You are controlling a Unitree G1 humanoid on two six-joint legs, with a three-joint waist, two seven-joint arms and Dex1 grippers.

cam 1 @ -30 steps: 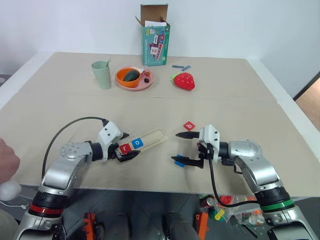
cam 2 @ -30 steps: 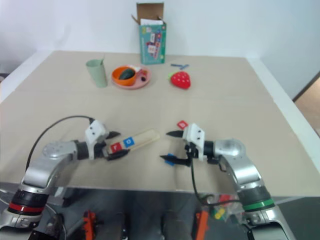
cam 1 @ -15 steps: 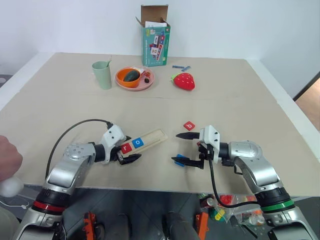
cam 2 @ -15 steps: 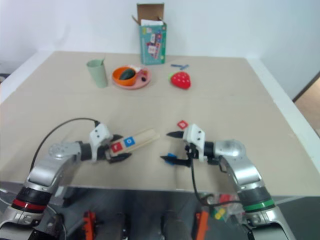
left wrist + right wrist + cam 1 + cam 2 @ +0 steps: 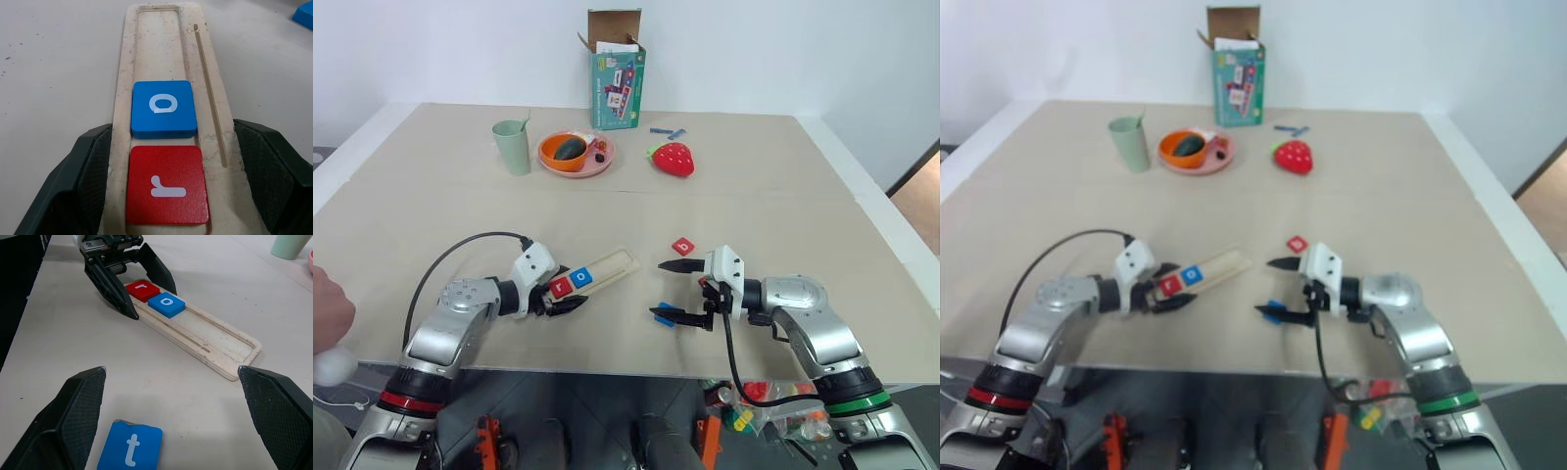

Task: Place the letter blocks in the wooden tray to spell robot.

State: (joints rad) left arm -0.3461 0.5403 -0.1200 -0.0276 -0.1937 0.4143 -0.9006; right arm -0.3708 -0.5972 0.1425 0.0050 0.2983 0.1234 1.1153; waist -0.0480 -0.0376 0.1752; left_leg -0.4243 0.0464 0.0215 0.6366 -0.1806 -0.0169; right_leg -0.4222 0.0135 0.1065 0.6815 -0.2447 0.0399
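Note:
The wooden tray (image 5: pixel 612 266) lies slanted on the table in front of me. A red "r" letter block (image 5: pixel 166 183) and a blue "o" letter block (image 5: pixel 164 108) sit side by side at its left end. My left gripper (image 5: pixel 566 291) straddles that end, one finger against each long edge, shut on the tray. My right gripper (image 5: pixel 668 290) points left and stands open just right of the tray. A blue "t" block (image 5: pixel 129 450) lies on the table under its near finger. A red block (image 5: pixel 683 246) lies just beyond its far finger.
At the back stand a green cup (image 5: pixel 512 145), an orange-pink plate (image 5: pixel 597 166) with a bowl, a red strawberry toy (image 5: pixel 674 158) and an open box (image 5: pixel 617 70). Small blue pieces (image 5: pixel 668 130) lie near the box. A person's hand (image 5: pixel 328 313) shows at the left edge.
My left gripper's fingers have drawn inward onto the tray's left end. The right arm and the loose blocks have not moved.

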